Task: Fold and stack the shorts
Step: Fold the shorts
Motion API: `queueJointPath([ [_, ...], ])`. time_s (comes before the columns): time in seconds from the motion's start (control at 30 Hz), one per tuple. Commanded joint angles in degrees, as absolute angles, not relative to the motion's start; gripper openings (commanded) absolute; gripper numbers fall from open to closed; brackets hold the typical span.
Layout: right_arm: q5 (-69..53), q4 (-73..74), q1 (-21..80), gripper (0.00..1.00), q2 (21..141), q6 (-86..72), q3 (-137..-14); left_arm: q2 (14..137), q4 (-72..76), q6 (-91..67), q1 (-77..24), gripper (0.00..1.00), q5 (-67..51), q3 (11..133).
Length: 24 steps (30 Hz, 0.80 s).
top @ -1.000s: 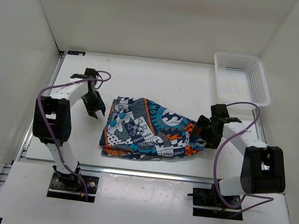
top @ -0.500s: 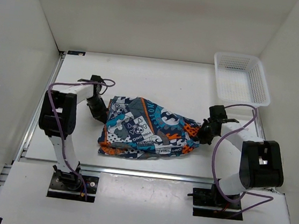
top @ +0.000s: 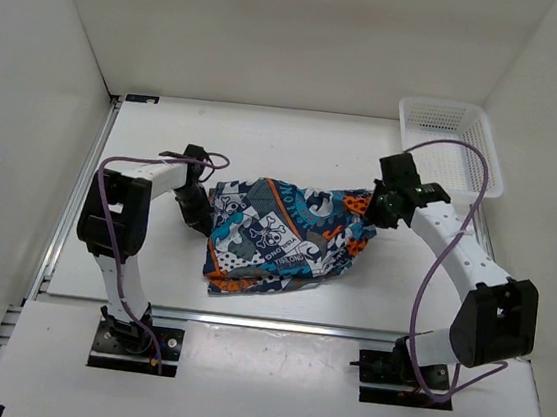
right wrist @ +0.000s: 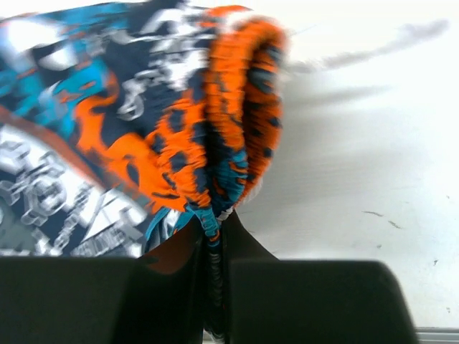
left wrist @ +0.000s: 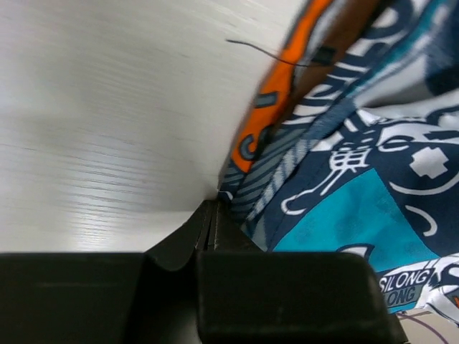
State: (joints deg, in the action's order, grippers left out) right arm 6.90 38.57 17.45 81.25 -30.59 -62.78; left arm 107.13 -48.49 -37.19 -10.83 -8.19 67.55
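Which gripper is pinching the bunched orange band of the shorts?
The right gripper, on the basket side: it is shut on the gathered orange band of the shorts. The left gripper pinches a flat printed edge opposite.

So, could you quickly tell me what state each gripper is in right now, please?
Left gripper: closed, pinching the edge of the shorts.
Right gripper: closed on the shorts' orange waistband.

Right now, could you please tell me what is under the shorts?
Only the white table shows around the shorts, whose ends are pinched by the left claw and the right claw. The cloth covers whatever lies beneath its middle, so that I cannot tell.
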Motion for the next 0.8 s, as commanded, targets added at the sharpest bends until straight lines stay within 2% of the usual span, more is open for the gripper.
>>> queueJointPath([
  [0.0,11.6,44.6,24.0,0.0,81.4,-29.3,-69.8,108.4,-46.0,-37.8,-12.5,0.1,-7.5,67.7],
  [0.2,21.2,52.3,38.1,0.0,91.6,-33.8,-85.2,109.9,-45.4,-37.8,-13.0,0.1,-7.5,69.3],
  [0.43,23.6,56.2,51.2,0.0,105.6,-36.7,-102.3,110.0,-45.4,-37.8,-13.0,0.1,-7.5,69.3],
  [0.57,23.1,56.2,55.5,0.0,114.6,-37.2,-111.7,110.0,-45.4,-37.8,-13.0,0.1,-8.1,69.3],
  [0.77,21.1,54.9,59.2,0.0,122.7,-37.2,-119.4,110.5,-44.9,-37.8,-13.0,0.1,-8.1,69.8],
])
